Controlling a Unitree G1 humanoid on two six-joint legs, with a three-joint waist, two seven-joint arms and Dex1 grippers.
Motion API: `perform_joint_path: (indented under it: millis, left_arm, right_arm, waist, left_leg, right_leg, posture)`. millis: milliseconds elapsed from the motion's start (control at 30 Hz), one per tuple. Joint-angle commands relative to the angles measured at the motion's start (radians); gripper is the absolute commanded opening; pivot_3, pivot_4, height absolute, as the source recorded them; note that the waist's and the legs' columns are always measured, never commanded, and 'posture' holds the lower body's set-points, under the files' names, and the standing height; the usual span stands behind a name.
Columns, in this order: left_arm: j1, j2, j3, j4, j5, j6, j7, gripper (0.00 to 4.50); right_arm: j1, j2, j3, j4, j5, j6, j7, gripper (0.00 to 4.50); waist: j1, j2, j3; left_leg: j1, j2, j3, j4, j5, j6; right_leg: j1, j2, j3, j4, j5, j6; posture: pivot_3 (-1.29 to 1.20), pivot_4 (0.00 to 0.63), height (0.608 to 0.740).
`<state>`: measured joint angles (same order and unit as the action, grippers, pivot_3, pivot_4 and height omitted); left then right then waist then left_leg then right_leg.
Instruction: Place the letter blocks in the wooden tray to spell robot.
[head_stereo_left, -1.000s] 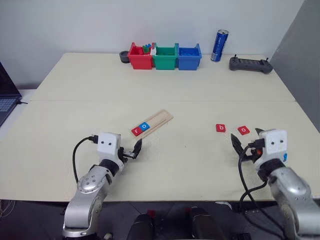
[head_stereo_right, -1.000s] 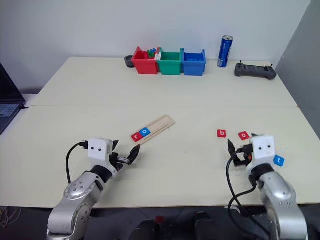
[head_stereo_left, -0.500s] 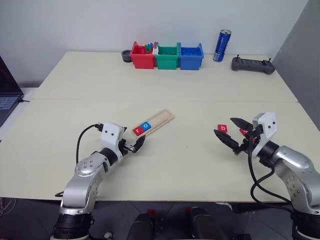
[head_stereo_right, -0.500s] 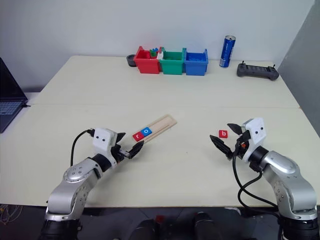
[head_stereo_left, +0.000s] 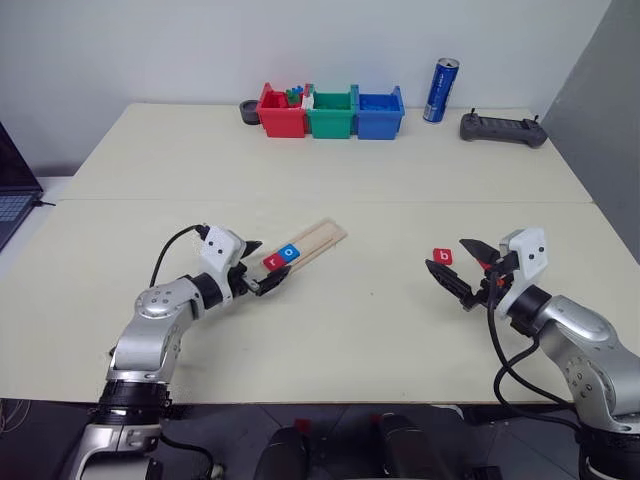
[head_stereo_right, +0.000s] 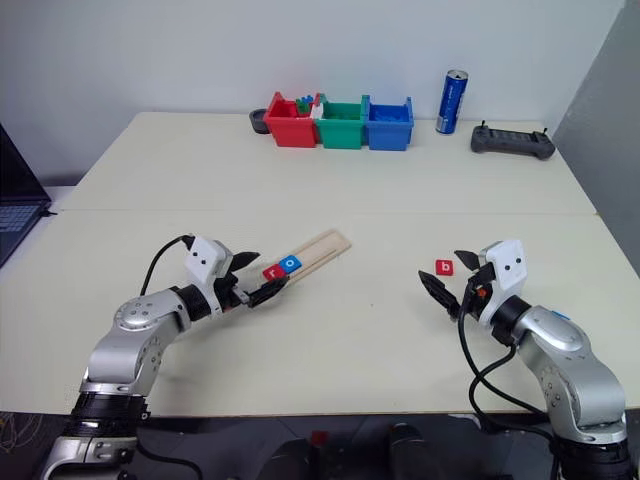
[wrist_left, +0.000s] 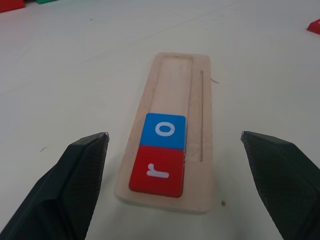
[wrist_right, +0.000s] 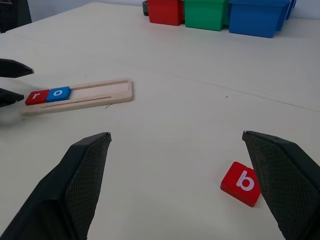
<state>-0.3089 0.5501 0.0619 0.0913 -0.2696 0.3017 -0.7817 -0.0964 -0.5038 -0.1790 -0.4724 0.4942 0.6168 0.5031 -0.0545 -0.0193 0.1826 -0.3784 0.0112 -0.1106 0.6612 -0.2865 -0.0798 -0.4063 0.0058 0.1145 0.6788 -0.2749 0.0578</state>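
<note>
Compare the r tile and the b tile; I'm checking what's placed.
The r tile lies in the wooden tray at its end, touching the blue o tile; the b tile lies loose on the table, alone. Both are red with white letters.

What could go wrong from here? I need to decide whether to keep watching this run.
The open left gripper sits at the wooden tray's end, so a nudge might shift the seated r and o. The open right gripper might push the loose b block away.

Left hand (head_stereo_left: 262, 279) fingers spread; right hand (head_stereo_left: 465, 270) fingers spread, empty.
</note>
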Motion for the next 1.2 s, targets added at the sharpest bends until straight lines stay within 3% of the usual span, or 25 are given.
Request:
perform_joint_path:
  millis: [33,300,800,1200]
  left_arm:
    - [-0.028,0.01,-0.008,0.045,0.003,-0.057,-0.049,4.49]
    - [-0.121,-0.014,-0.022,0.198,0.026,-0.146,-0.087,4.49]
    - [-0.193,-0.034,-0.049,0.37,0.044,-0.156,-0.15,4.49]
    - [-0.151,-0.055,-0.084,0.356,0.082,-0.156,-0.146,4.49]
  right_arm:
    - [0.014,0.002,-0.026,-0.054,0.013,-0.009,-0.017,4.5]
    - [0.027,-0.004,-0.039,-0.073,0.023,0.0,-0.034,4.5]
    - [0.043,-0.002,-0.053,-0.098,0.026,0.011,-0.048,4.5]
    - [0.042,0.004,-0.052,-0.104,0.024,0.012,-0.067,4.5]
  waist:
    - [0.0,0.0,0.0]
    - [0.0,0.0,0.0]
    - [-0.001,0.0,0.0]
    - [-0.001,0.0,0.0]
  left_leg:
    - [0.0,0.0,0.0,0.0,0.0,0.0]
    - [0.0,0.0,0.0,0.0,0.0,0.0]
    - [0.0,0.0,-0.001,0.0,0.0,0.0]
    - [0.0,0.0,-0.001,0.0,0.0,0.0]
  right_leg:
    - [0.0,0.0,0.0,0.0,0.0,0.0]
    - [0.0,0.0,0.0,0.0,0.0,0.0]
    - [0.0,0.0,-0.001,0.001,0.0,0.0]
    - [0.0,0.0,-0.001,0.001,0.0,0.0]
  posture:
    - [0.0,0.15,0.74]
    - [0.0,0.15,0.74]
    - [0.0,0.15,0.74]
    - [0.0,0.15,0.74]
